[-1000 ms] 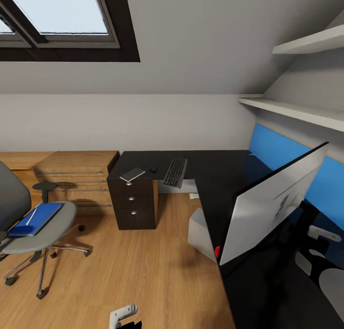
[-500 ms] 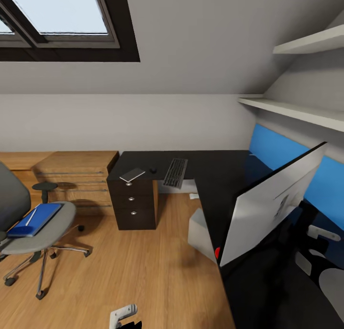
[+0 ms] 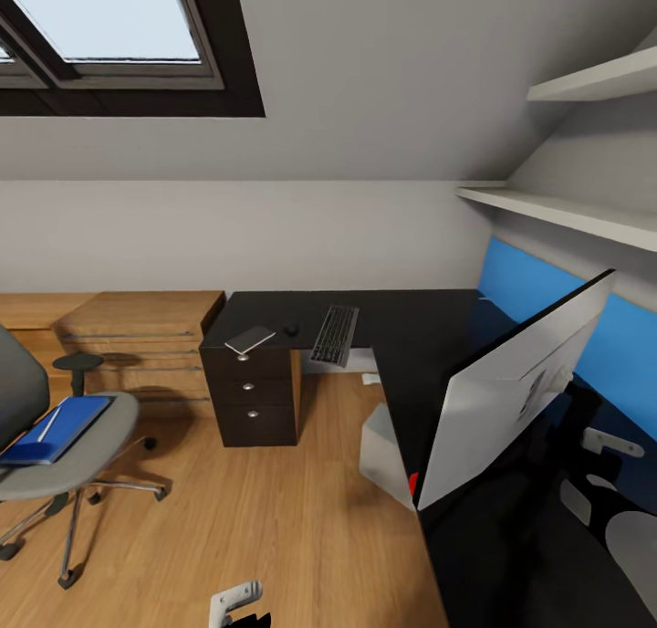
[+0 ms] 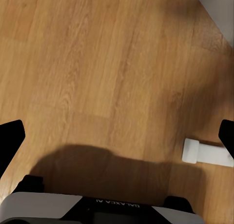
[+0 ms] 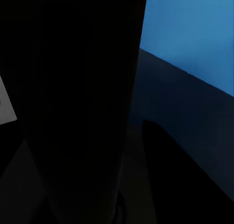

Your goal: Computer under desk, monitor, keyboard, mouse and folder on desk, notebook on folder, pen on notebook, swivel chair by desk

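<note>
Standing at the near end of the L-shaped black counter [image 3: 411, 336], the robot is facing a monitor [image 3: 511, 391] that is leaning steeply on that counter, its pale back turned toward the camera. The keyboard [image 3: 334, 334] is lying on the far wing of the counter, well apart from the monitor, with the mouse [image 3: 291, 329] just beside it and a grey notebook [image 3: 250, 340] beyond the mouse, near the counter's outer corner above the drawers [image 3: 258, 395]. A pale computer [image 3: 383, 450] is sitting on the floor [image 3: 274, 528] under the counter's edge. The swivel chair [image 3: 55, 445] is standing well apart from the counter, carrying the blue folder [image 3: 57, 424] with a white pen [image 3: 50, 423] lying on it.

Judgement: the step in hand appears to be settling the monitor upright. Doing it well is calling for a slow, supported motion, keeping the base on the counter and clear of the edge.

The left tool [image 4: 117, 136] is hanging over the bare floor with its dark fingertips [image 4: 10, 136] spread wide, holding and touching nothing. Part of that arm is showing low in the head view, near the counter's front. The right wrist view is giving dark surfaces and a blue wall panel [image 5: 195, 33]; whether the right tool is spread or pressed together cannot be told.
</note>
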Controlling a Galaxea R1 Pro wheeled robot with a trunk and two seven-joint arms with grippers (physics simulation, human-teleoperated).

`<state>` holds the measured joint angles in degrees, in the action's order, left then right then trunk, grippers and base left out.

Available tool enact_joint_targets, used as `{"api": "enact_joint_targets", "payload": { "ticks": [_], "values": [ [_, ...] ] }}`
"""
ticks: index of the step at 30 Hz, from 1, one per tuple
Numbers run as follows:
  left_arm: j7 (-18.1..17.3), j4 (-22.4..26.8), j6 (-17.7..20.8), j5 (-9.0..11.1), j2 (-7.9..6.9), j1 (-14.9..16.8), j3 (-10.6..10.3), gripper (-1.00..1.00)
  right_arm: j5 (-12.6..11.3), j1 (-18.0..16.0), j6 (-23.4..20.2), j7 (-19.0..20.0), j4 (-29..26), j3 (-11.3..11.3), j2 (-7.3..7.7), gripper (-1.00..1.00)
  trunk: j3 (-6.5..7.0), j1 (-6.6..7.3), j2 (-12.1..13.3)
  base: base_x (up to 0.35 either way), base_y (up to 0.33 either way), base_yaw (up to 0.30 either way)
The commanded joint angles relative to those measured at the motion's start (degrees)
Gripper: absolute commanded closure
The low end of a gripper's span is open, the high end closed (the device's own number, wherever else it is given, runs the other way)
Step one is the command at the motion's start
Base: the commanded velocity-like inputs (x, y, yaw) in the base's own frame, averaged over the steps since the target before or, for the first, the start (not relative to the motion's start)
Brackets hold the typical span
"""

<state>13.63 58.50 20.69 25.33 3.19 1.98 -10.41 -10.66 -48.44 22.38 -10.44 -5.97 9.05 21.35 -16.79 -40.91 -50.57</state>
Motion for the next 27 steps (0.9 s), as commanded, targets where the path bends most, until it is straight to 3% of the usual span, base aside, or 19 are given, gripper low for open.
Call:
{"api": "enact_joint_targets", "payload": {
  "ticks": [1,27],
  "values": [
    [0.51,0.10,0.19,0.60,-0.02,0.04,-0.13,-1.00,-1.38,0.02,0.47,-0.02,0.62,-3.07,0.00,1.00,-0.09,-0.03,-0.03,0.065,0.000,0.000],
    [0.52,-0.88,0.14,0.58,-0.02,0.04,-0.03,-1.00,-0.24,0.02,0.56,-0.11,0.70,-2.98,-0.68,1.00,-0.09,-0.03,-0.03,0.026,-0.044,0.000]
  ]
}}
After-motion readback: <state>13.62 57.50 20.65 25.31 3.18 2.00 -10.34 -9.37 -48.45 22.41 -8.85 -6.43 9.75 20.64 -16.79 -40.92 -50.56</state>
